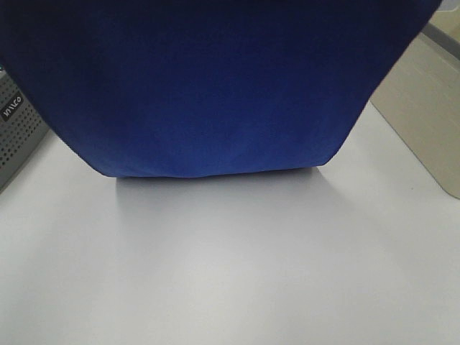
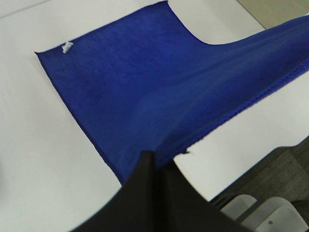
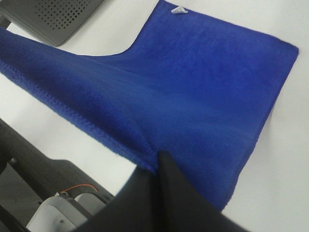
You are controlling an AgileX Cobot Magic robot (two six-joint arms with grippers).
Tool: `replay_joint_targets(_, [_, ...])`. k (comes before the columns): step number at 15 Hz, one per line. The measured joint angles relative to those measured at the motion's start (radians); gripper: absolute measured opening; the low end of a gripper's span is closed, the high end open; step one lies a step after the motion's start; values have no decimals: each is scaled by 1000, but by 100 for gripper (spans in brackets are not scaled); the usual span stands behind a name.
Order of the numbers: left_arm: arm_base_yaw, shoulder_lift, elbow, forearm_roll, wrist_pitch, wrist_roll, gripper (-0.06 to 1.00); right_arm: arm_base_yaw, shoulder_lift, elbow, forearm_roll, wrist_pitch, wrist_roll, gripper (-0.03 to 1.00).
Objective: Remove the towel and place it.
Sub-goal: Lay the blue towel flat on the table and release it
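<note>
The deep blue towel (image 1: 208, 86) hangs stretched across the upper part of the exterior high view, with both grippers out of the frame there. Its lower part lies on the white table (image 1: 230, 273). In the left wrist view my left gripper (image 2: 157, 162) is shut on one towel corner (image 2: 145, 96), with the towel running down to the table and a small white tag (image 2: 66, 47) at the far corner. In the right wrist view my right gripper (image 3: 157, 162) is shut on the other corner of the towel (image 3: 193, 87), with the white tag (image 3: 178, 10) at the far edge.
A grey perforated box (image 1: 18, 126) stands at the left table edge and also shows in the right wrist view (image 3: 53, 17). A beige box stands at the right table edge. Dark floor and grey machine parts (image 2: 270, 212) sit below the table's edge.
</note>
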Motion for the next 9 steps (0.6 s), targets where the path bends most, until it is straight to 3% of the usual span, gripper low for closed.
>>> replay_joint_targets(9, [-2,-93,519,-143,-11,-15,0,0,-128,459,80,-6,22,2])
